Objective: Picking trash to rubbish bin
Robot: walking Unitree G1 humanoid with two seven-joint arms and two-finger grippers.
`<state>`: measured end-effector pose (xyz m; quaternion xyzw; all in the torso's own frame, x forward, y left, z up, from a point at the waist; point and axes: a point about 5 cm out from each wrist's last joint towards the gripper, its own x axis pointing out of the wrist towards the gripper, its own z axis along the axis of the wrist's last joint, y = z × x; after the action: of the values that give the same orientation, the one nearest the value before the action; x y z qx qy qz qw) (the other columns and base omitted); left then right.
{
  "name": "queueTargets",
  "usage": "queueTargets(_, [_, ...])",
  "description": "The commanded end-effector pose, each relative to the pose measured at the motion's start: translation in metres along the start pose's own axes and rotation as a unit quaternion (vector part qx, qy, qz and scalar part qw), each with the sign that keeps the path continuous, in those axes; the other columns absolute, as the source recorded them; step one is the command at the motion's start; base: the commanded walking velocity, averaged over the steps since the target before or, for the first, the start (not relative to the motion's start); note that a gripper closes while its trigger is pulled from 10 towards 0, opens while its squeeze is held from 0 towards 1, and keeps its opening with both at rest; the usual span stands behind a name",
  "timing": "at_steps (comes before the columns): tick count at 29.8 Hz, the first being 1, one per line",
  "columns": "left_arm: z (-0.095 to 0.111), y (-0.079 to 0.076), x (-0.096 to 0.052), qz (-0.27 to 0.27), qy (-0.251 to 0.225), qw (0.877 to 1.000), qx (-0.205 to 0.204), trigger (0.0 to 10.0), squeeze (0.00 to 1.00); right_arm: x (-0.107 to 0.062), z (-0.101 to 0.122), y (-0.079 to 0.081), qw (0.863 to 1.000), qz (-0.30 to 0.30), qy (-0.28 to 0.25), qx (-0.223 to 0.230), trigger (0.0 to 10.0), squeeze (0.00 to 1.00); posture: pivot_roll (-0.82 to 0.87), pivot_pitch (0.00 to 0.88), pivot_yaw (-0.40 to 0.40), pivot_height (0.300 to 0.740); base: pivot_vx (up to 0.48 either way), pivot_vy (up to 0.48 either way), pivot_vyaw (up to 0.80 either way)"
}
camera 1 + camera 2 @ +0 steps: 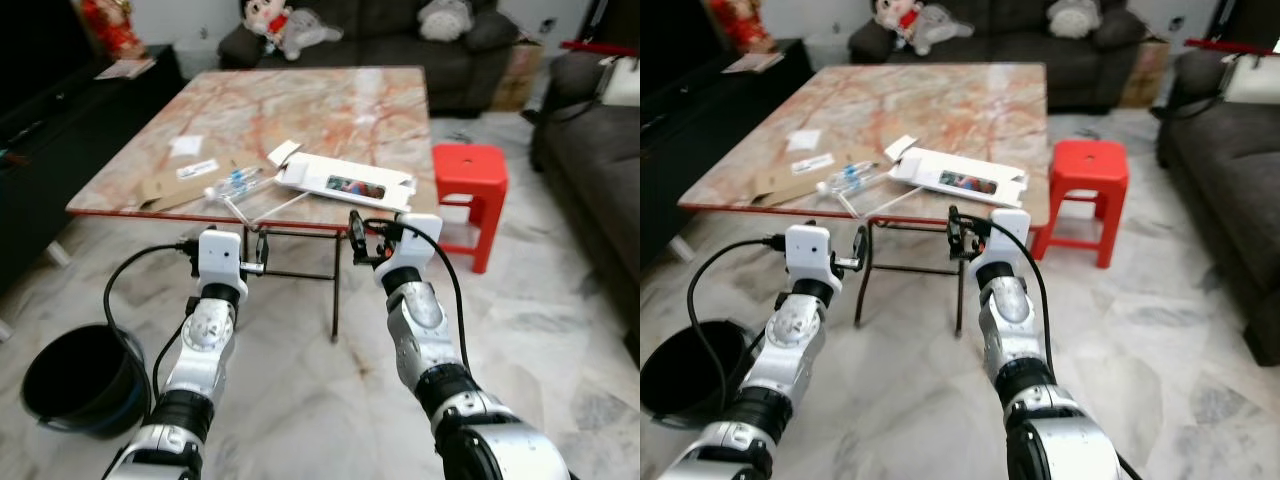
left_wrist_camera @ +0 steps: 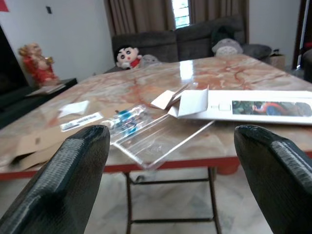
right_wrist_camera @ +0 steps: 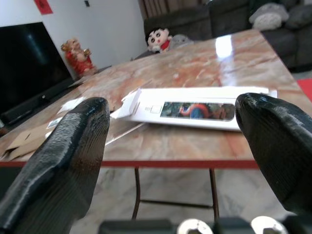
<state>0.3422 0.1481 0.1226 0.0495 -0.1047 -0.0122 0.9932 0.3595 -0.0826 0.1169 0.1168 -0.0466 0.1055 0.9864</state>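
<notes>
Both the left gripper (image 2: 165, 185) and right gripper (image 3: 170, 185) are wide open and empty, short of the surface (image 1: 330, 110); risk: clear plastic (image 2: 146, 141) overhangs the near edge and could be knocked off, away from bin (image 1: 80, 385).

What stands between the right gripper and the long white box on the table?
Nothing visible does. The right gripper, fingers open, hangs in front of the table's near edge, and the white box lies just beyond that edge, with open air between them.
</notes>
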Motion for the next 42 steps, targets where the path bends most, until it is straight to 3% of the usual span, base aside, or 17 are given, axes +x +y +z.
queueTargets(1, [0.0, 0.006, 0.001, 0.009, 0.004, 1.0, 0.0, 10.0, 0.0, 0.002, 0.002, 0.007, 1.0, 0.012, -0.002, -0.003, 10.0, 0.0, -0.02, 0.0, 0.061, 0.74, 0.394, 0.0, 0.0])
queueTargets(12, [0.0, 0.006, 0.0, 0.009, 0.003, 1.0, 0.001, 10.0, 0.0, 0.002, 0.002, 0.009, 1.0, 0.018, -0.005, -0.003, 10.0, 0.0, -0.02, 0.0, 0.06, 0.74, 0.389, 0.0, 0.0])
queueTargets(17, [0.0, 0.006, 0.0, 0.009, 0.003, 1.0, 0.001, 10.0, 0.0, 0.0, 0.002, 0.016, 0.998, 0.05, -0.014, -0.021, 10.0, 0.0, -0.02, 0.0, 0.058, 0.74, 0.386, 0.0, 0.16])
queueTargets(42, [0.0, 0.004, 0.0, 0.007, 0.003, 1.0, 0.003, 10.0, 0.0, -0.002, -0.002, 0.016, 0.999, 0.048, -0.009, -0.015, 10.0, 0.0, -0.02, 0.0, 0.056, 0.74, 0.389, 0.0, 0.2])
